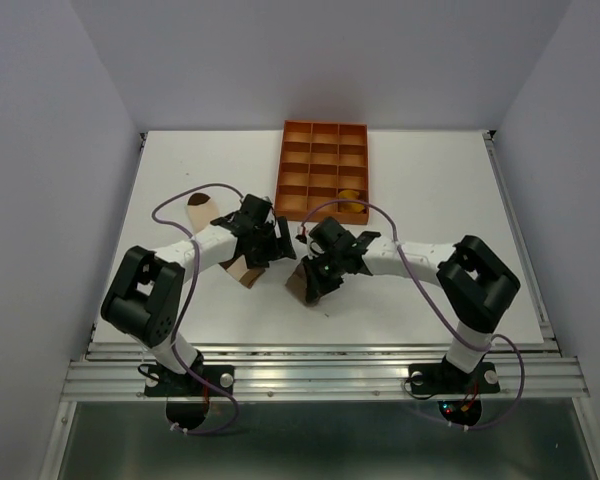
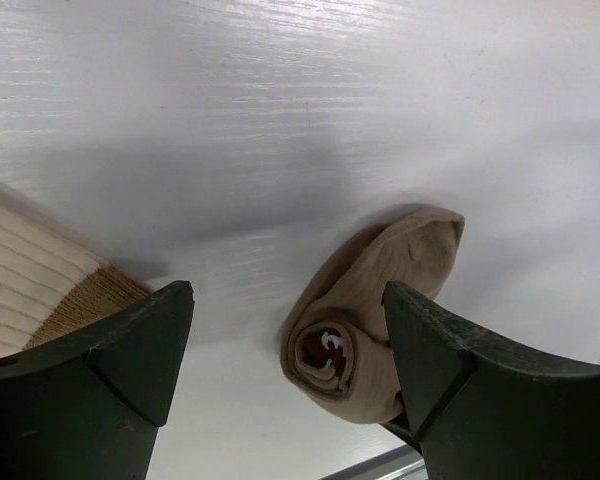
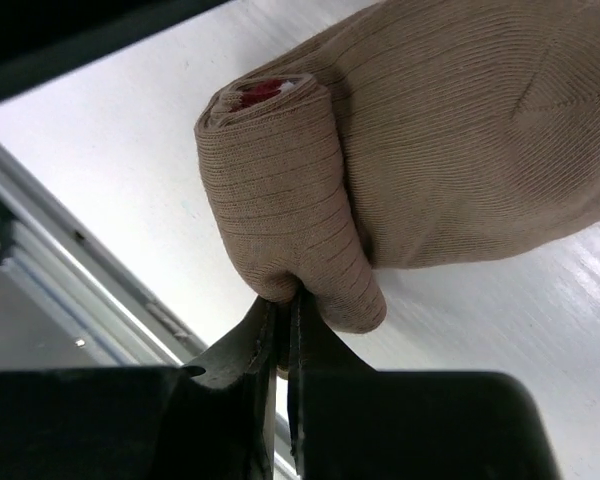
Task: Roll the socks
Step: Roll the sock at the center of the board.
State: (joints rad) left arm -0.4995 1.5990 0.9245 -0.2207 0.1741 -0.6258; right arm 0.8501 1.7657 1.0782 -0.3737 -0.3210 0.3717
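The taupe-brown sock (image 3: 400,170) lies partly rolled on the white table (image 1: 420,200), its roll end showing red and white stripes inside (image 2: 330,350). My right gripper (image 3: 285,300) is shut, pinching a fold of fabric at the roll's edge. My left gripper (image 2: 290,340) is open, and the roll lies between its fingers, close to the right finger (image 2: 450,360). In the top view both grippers meet over this sock (image 1: 302,285) at the table's middle front. The cream sock (image 1: 198,210) lies under the left arm, its tan banded cuff (image 2: 90,300) beside the left finger. A mustard-yellow sock (image 1: 350,199) sits in the tray.
The orange gridded tray (image 1: 322,168) stands at the back centre of the table. The table's metal front rail (image 1: 320,375) runs just in front of the rolled sock in the wrist views. White walls close in both sides.
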